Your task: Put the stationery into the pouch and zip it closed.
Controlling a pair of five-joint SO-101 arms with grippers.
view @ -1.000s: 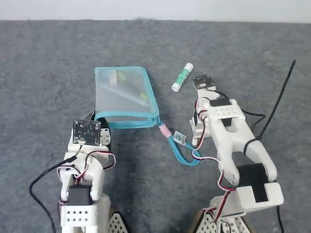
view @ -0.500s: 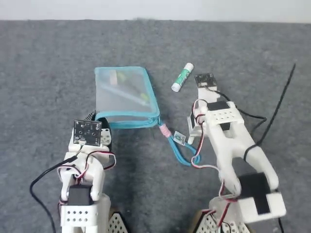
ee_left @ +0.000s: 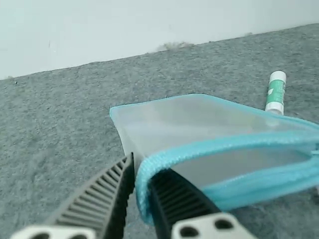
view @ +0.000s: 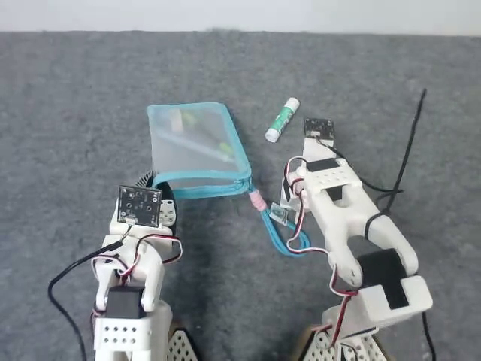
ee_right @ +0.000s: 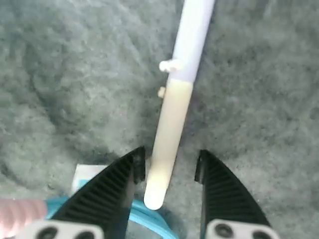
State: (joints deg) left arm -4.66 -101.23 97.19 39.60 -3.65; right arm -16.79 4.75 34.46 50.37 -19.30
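Teal-edged pouch (view: 192, 147) sits centre-left in the high view, corner pinched by the left tool (ee_left: 141, 172); right tool (ee_right: 170, 154) gapes around a white pen (ee_right: 179, 99).

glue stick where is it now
High view: the green-and-white glue stick lies on the grey carpet, just right of the translucent teal-edged pouch.

A grey mat (view: 75, 90) (fuzzy, felt-like) is spread beneath the left gripper (ee_left: 141, 167) and the right gripper (ee_right: 170, 154); a pale wall (ee_left: 99, 25) is seen ahead of the left one, past the mat
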